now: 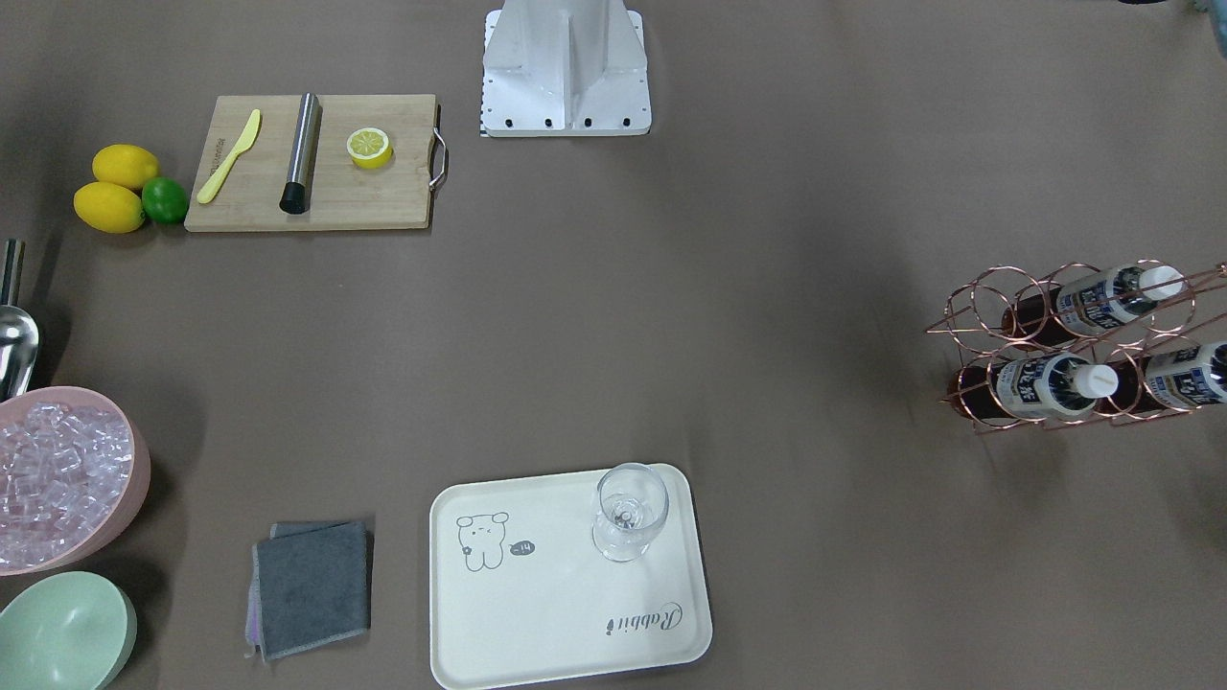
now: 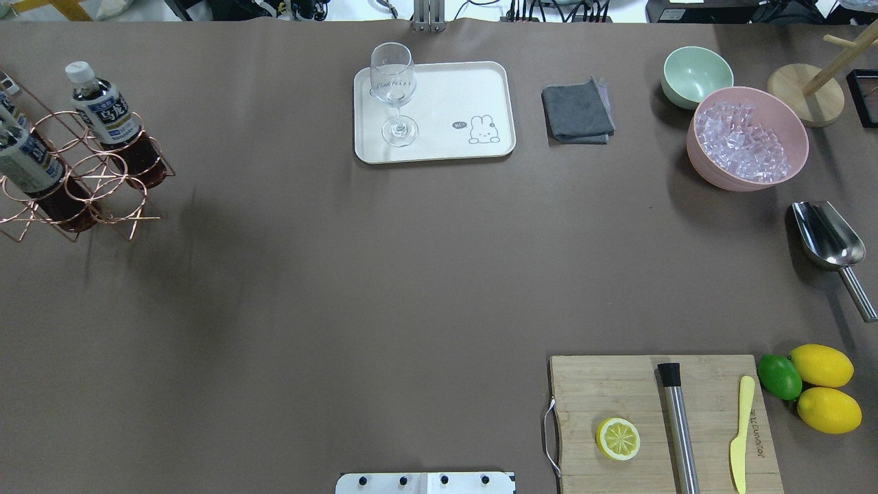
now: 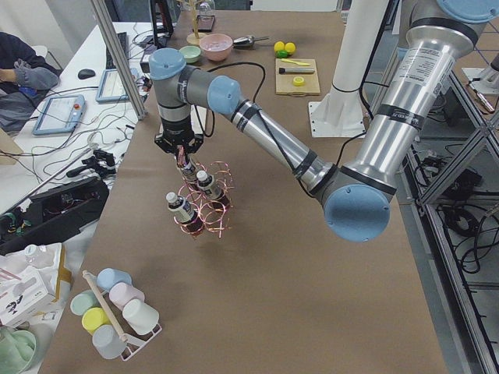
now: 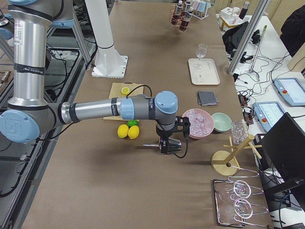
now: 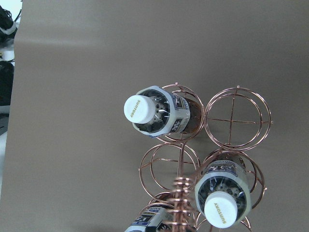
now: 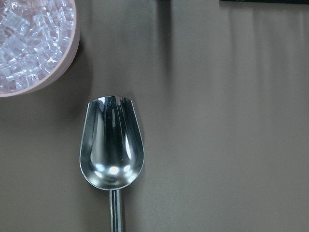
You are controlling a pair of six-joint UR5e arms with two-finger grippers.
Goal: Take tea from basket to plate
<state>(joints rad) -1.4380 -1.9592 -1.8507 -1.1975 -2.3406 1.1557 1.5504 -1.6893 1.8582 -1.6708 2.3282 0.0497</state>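
Brown table (image 2: 343, 274) holds dark, white-capped tea (image 5: 145, 110) standing in basket (image 5: 180, 187); left tool (image 3: 182, 156): nearly closed, right tool (image 4: 169, 145): cannot tell opening.

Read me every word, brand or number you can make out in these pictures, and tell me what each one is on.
"SUNTORY": white cap of a tea bottle in the basket; also on a second cap.
"Rabbit": script on the plate.
Too blurred to read: the bottle labels, the cutting board engraving, the small bubble beside the plate's drawing.
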